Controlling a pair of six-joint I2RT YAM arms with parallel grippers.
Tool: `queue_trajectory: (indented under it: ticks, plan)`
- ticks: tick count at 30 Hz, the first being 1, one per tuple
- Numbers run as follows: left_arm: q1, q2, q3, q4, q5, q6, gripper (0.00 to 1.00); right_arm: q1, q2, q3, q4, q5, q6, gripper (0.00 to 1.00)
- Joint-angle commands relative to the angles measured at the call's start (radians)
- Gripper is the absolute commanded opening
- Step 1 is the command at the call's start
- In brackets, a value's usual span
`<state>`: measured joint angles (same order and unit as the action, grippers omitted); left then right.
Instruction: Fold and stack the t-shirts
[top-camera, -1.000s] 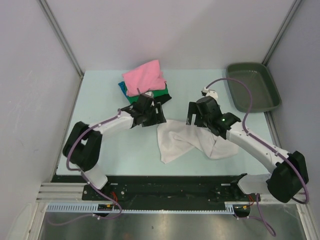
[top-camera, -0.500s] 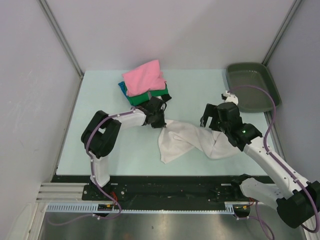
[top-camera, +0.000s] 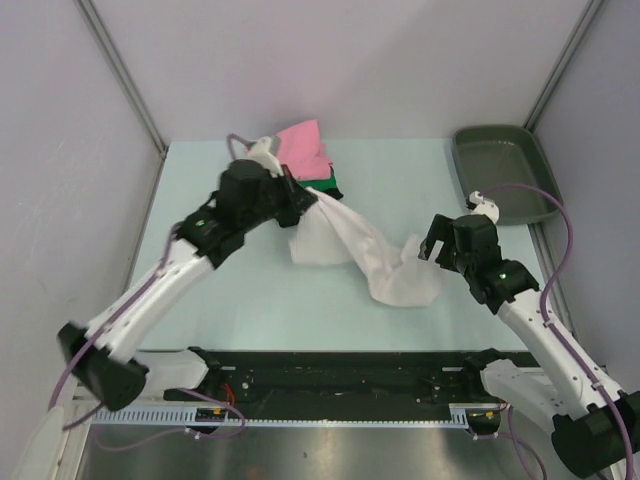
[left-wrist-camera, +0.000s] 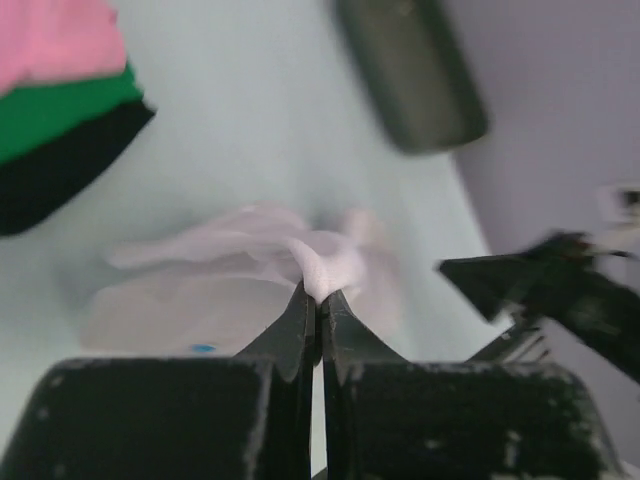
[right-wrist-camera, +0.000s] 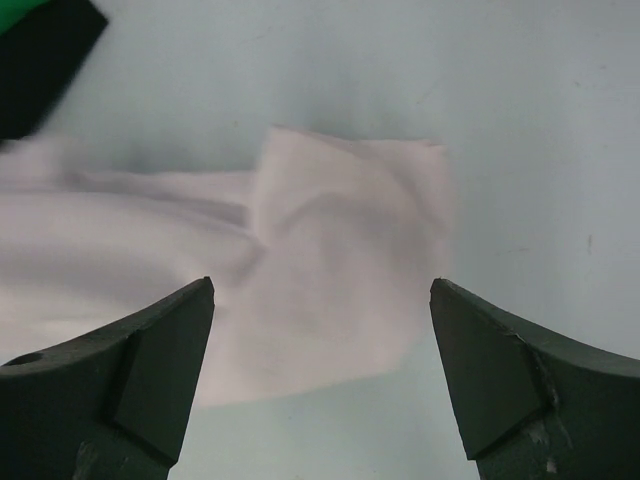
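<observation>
Left gripper (top-camera: 298, 200): positioned above the table (top-camera: 250, 290), just in front of the folded stack; jaws fully closed; in the left wrist view a pinch of white cloth is clamped between the two fingertips (left-wrist-camera: 305, 300).

Folded stack: located at the back of the table, left of centre; pink t-shirt (top-camera: 305, 148) on top; green t-shirt (top-camera: 322, 180) directly beneath it; black t-shirt (left-wrist-camera: 50, 180) under the green one.

White t-shirt (top-camera: 345, 245): unfolded and bunched; its upper left end is held in the left gripper; the cloth slopes down and to the right from that point; its lower right end lies crumpled on the table, near the middle.

Right gripper (top-camera: 437, 245): positioned just beside the right end of the white t-shirt; jaws spread wide; nothing is held; in the right wrist view the cloth lies below and between the two fingers (right-wrist-camera: 150, 350), apart from both.

Tray (top-camera: 500, 180): dark grey-green; at the back right corner of the table, well apart from the shirts.
</observation>
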<state>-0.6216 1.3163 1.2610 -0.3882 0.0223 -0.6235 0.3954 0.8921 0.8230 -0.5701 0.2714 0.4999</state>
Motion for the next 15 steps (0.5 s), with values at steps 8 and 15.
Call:
queue_trajectory:
  ticks: [8,15]
  plan:
    - [-0.004,-0.451,-0.285,-0.098,0.048,0.051,0.00,-0.049,0.146,-0.019,0.090,-0.034,0.045,0.93]
    - [-0.045,-0.578,-0.595,-0.043,0.021,-0.079,0.00,-0.038,0.174,-0.015,0.137,-0.074,0.049,0.93]
